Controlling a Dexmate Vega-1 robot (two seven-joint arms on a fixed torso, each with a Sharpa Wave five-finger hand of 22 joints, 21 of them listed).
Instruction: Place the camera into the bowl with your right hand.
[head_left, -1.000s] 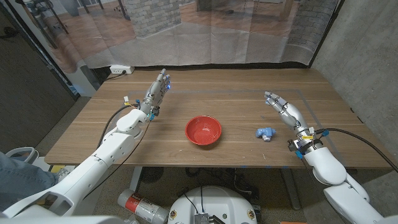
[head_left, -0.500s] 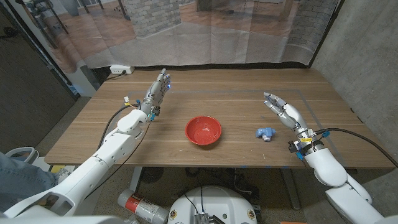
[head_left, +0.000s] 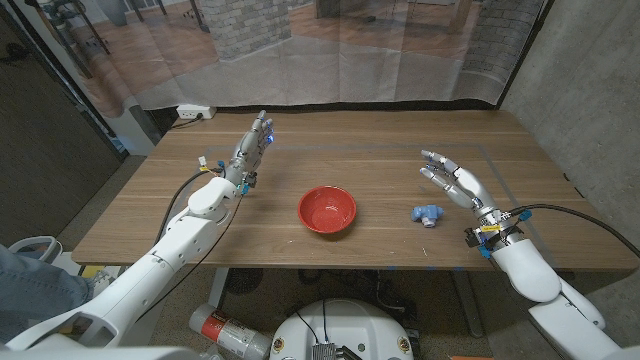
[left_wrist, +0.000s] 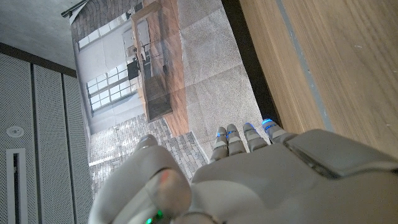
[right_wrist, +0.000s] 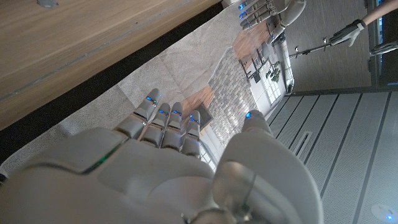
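So the camera (head_left: 426, 214) is that little blue thing lying on the wooden bench (head_left: 380, 170), right of centre and not far from the near edge. Nothing's touching it. The red bowl (head_left: 327, 210) sits to its left, well apart from it, about mid-bench, and there's nothing in it as far as I can see.

The right hand (head_left: 452, 180) is hovering just behind and a bit to the right of the camera, fingers spread and reaching toward the far side of the bench, holding nothing. In the right wrist view you see the palm of that hand (right_wrist: 168, 168) with the fingers stretched out straight, little blue lights at the tips.

The left hand (head_left: 254, 148) is way over on the other side, behind and left of the bowl, fingers straight and close together, pointing away from the robot, also holding nothing. The left wrist view shows its palm (left_wrist: 261, 174) with the bench edge beyond.
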